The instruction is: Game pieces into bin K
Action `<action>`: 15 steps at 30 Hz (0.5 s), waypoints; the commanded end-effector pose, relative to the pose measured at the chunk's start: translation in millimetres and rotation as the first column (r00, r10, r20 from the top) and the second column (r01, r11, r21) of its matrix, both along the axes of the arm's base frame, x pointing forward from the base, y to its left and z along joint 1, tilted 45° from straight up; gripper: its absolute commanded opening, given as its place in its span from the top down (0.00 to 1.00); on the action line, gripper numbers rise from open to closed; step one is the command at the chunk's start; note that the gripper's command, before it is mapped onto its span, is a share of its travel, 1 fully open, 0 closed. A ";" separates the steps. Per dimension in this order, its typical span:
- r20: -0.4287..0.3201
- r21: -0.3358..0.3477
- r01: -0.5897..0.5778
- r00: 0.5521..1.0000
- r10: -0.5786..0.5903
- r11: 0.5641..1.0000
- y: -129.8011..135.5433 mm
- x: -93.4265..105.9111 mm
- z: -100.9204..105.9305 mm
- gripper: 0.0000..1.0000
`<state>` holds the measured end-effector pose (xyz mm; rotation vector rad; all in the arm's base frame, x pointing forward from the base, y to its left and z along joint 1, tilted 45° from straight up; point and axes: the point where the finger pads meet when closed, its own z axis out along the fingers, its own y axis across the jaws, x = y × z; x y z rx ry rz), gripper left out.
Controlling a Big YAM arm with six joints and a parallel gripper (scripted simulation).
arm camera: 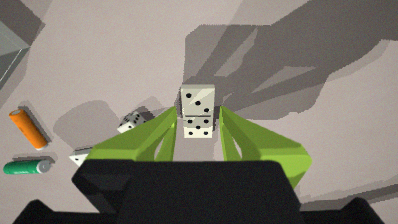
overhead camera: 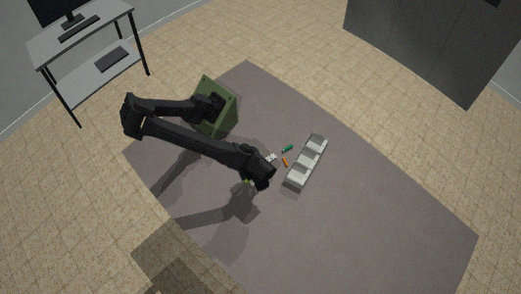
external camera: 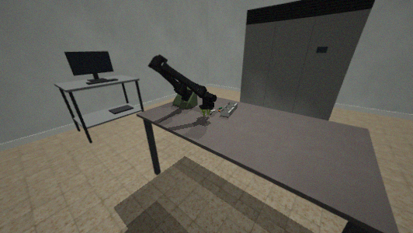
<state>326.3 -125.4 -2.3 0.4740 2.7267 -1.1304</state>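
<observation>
A white domino [arm camera: 197,102] lies flat on the grey table [overhead camera: 367,220]. My gripper [arm camera: 198,112] [overhead camera: 251,182] [external camera: 206,111] is low over it, and its green fingers stand on either side of the domino with small gaps; it is open. A white die [arm camera: 132,120] lies just to the left. A second domino [arm camera: 80,157] [overhead camera: 270,157] is partly hidden behind my left finger. A row of three grey bins [overhead camera: 307,159] [external camera: 229,109] stands to the right of the arm; I cannot read their marks.
An orange battery [arm camera: 27,129] [overhead camera: 285,162] and a green battery [arm camera: 25,166] [overhead camera: 287,148] lie between the pieces and the bins. The arm's green base [overhead camera: 215,108] stands at the table's back edge.
</observation>
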 end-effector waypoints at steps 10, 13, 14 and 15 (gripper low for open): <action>0.022 -0.001 -0.010 1.000 0.010 1.000 3.2 8.9 4.2 0.80; 0.022 -0.001 -0.010 1.000 0.010 1.000 3.2 8.7 4.1 0.80; 0.022 -0.001 -0.010 1.000 0.010 1.000 3.2 8.7 4.1 0.80; 0.022 -0.001 -0.010 1.000 0.010 1.000 3.2 8.7 4.1 0.80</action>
